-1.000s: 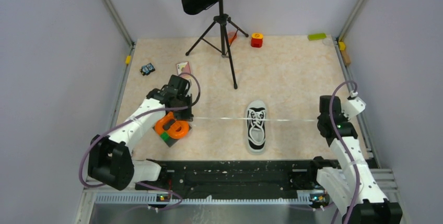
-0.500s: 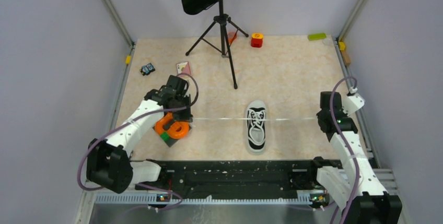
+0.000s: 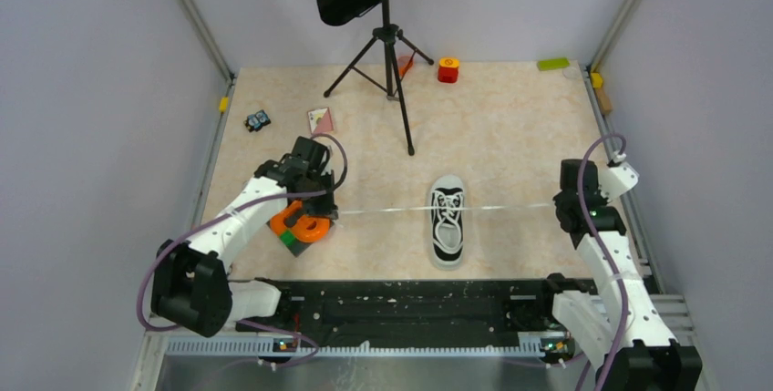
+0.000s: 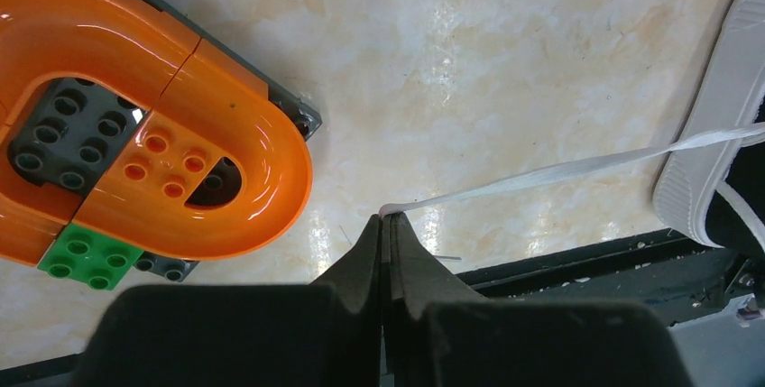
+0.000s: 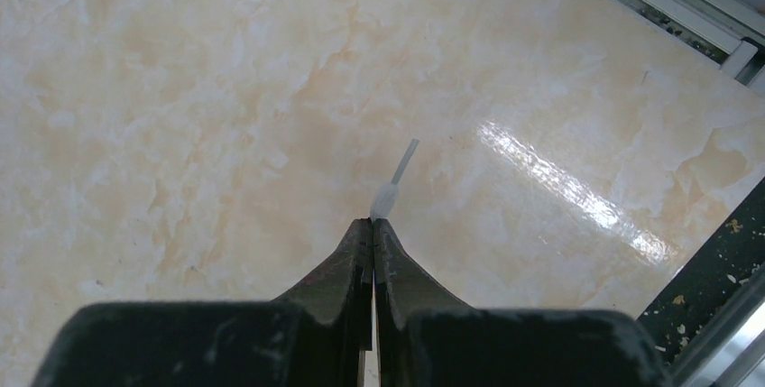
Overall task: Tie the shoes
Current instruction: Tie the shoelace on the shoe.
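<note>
Your left arm has drawn a touch nearer since a second ago, and the lace on its side has dropped slightly with it, while the small black canvas low-top sneaker with white rubber toe cap and sole (image 3: 448,227) has stayed put. It sits on the marbled beige table (image 3: 510,136), right of centre and towards the near edge, heel nearest you. Its long white laces (image 3: 383,211) run out to the left and right in an almost straight, taut line. Your left gripper (image 4: 386,223) has its fingers pressed together, pinching the end of the left-hand lace. Your right gripper (image 5: 372,225) is likewise pinched on the right-hand lace, whose clear tip pokes out past the fingertips. Just left of your left gripper lies an orange U-shaped plastic track piece on grey and green studded bricks (image 4: 225,107). Far behind stands a black perforated music stand on a tripod (image 3: 387,8).
</note>
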Controlling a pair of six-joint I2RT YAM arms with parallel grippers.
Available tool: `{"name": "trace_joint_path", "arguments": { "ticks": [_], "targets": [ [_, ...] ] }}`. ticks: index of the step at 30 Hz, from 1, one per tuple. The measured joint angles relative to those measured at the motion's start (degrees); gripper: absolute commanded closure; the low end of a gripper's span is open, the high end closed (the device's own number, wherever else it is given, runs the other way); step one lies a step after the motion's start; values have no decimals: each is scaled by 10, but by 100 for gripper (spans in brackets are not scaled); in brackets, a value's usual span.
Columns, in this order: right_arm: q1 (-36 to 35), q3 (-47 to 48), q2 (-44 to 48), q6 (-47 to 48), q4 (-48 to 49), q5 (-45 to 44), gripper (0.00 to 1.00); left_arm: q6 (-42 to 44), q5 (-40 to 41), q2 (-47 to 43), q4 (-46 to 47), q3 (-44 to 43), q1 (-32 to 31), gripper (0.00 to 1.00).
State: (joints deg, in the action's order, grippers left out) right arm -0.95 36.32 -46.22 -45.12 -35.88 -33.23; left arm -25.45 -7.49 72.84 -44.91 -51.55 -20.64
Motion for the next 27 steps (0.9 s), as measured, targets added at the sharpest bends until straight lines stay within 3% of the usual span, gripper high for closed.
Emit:
{"name": "trace_joint_path", "arguments": {
  "ticks": [27],
  "targets": [
    [34, -55, -25, 10, 38, 23, 100, -82, -22, -18, 94, 99, 19, 100]
  ]
}}
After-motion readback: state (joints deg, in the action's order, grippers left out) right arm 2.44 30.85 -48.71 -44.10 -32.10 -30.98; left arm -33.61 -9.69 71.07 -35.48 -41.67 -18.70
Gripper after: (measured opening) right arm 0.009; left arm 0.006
